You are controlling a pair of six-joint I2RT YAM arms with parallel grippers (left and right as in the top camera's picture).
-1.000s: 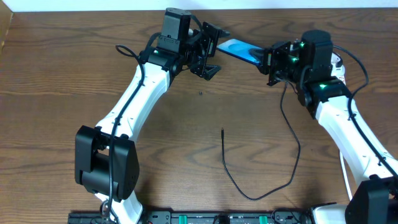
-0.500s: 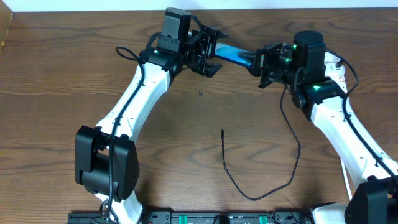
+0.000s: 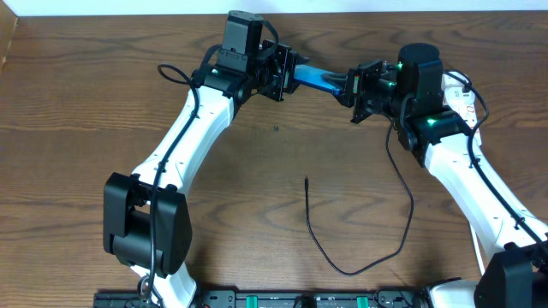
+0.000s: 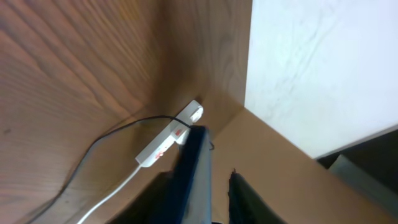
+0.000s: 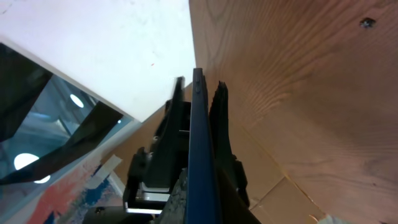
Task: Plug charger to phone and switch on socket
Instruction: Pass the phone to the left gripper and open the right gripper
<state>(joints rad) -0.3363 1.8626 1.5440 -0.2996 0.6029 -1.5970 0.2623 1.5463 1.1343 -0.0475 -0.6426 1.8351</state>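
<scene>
phone (image 3: 318,79) tip hidden inside left end effector (image 3: 287,75).

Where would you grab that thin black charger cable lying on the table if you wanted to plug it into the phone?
Probably just behind the small plug tip of the charger, coming straight down from above. That end lies flat and straight on the table, so jaws closing across its thin width should catch it and leave the tip free to aim at the phone.

Brown wood-grain table (image 3: 77,111), small dark speck (image 3: 276,129) on it, white wall (image 3: 128,7) along far edge
</scene>
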